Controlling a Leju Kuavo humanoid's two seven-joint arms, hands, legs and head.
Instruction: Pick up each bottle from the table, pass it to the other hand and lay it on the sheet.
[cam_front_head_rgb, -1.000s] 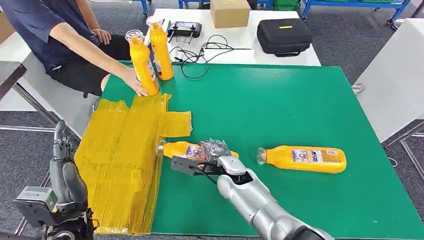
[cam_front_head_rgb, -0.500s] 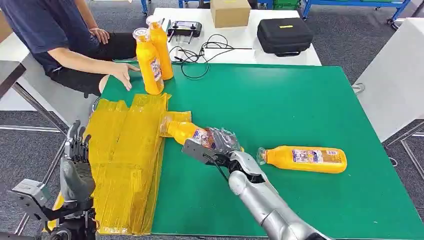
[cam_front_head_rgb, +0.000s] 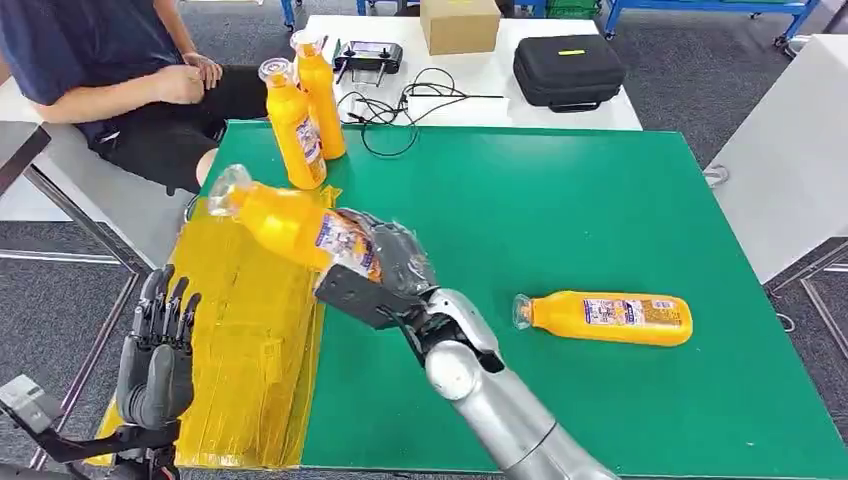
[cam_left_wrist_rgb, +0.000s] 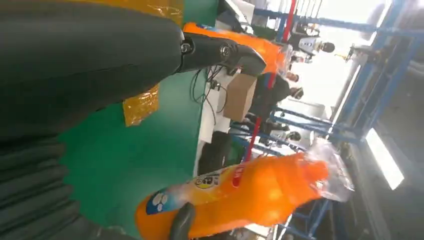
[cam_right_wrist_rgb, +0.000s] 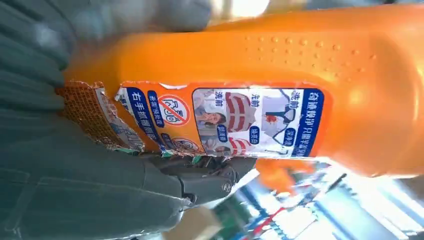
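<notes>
My right hand grips an orange bottle by its lower body and holds it in the air, tilted, with its clear cap pointing toward the yellow sheet. The right wrist view has this bottle close up, my fingers wrapped under its label. My left hand stands open with fingers upright, at the sheet's near left edge, apart from the bottle. The left wrist view has the held bottle ahead of my left hand. A second bottle lies on the green table.
Two more orange bottles stand upright at the table's far left corner. A seated person is beside that corner, hands drawn back to the lap. Behind, a white table carries cables, a cardboard box and a black case.
My right hand has lifted the bottle off the table and swung it left and up over the sheet. My left hand has turned. The person's hand left the standing bottle.
</notes>
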